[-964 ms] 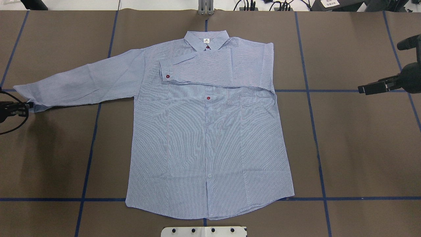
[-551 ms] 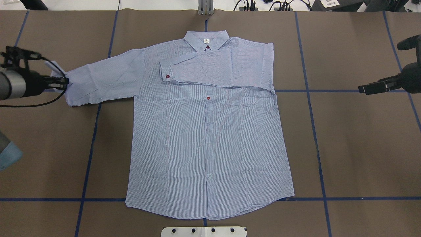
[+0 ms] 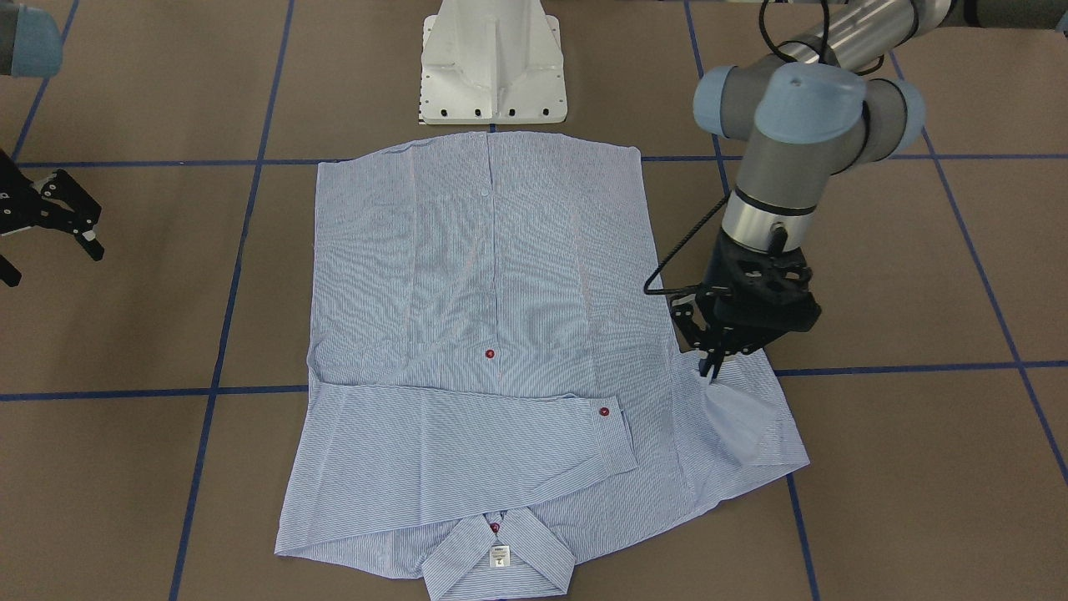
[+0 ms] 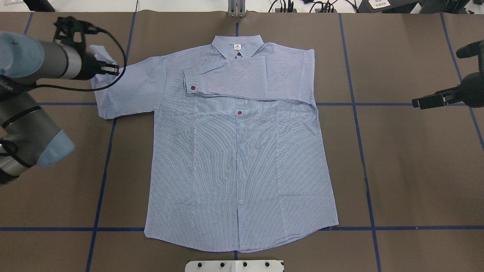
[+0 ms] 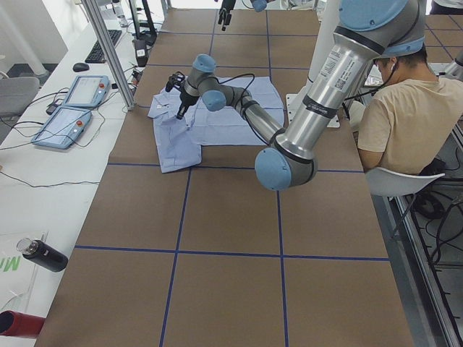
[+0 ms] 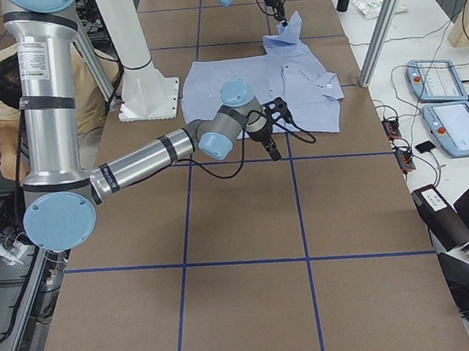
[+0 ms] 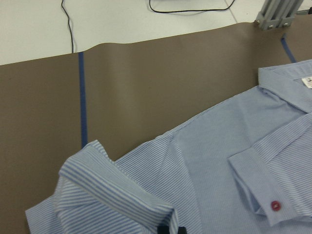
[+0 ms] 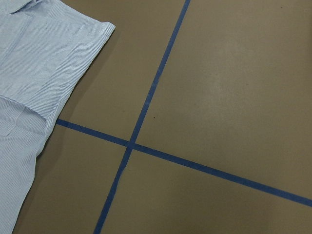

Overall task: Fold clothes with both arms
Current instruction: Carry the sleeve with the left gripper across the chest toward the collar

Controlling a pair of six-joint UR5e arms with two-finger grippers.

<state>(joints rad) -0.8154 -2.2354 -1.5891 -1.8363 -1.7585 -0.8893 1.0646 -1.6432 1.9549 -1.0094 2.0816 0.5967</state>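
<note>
The light-blue striped shirt lies flat, front up, collar at the far edge. One sleeve is folded across the chest, its cuff with a red button left of the placket. My left gripper is shut on the other sleeve's cuff and holds it lifted, so the sleeve doubles back near the shoulder; the gripper also shows in the front view. My right gripper is open and empty, off the shirt's side over bare table, and also shows in the front view.
The white pedestal base stands at the shirt's hem side. Blue tape lines grid the brown table. An aluminium post stands beyond the collar. A seated person and teach pendants are beside the table.
My left gripper has carried the sleeve cuff from the far left edge up and rightward toward the shirt's shoulder, and the sleeve has shortened and doubled over. The right arm has not moved.
</note>
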